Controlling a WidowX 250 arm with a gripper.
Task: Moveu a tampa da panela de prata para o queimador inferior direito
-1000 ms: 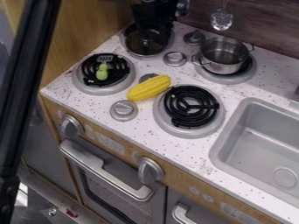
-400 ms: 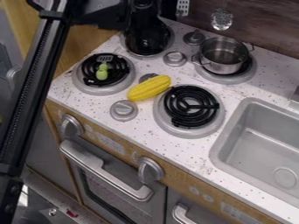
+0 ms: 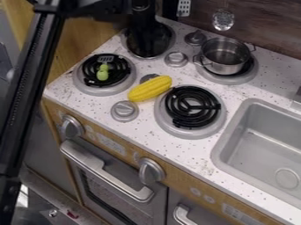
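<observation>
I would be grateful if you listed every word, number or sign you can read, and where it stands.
No text can be quoted.
Wooden front, above the oven handle: marks, too small to read.
Wooden front, below the sink: marks, too small to read.

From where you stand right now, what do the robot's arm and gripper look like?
The arm is black all over, with a long, straight, bar-like section that has a finely ribbed strip running along it and small round bolt heads near its lower end. The gripper is black too, a dark, bulky shape whose finer details I can't make out. I see no clear markings on either.
</observation>
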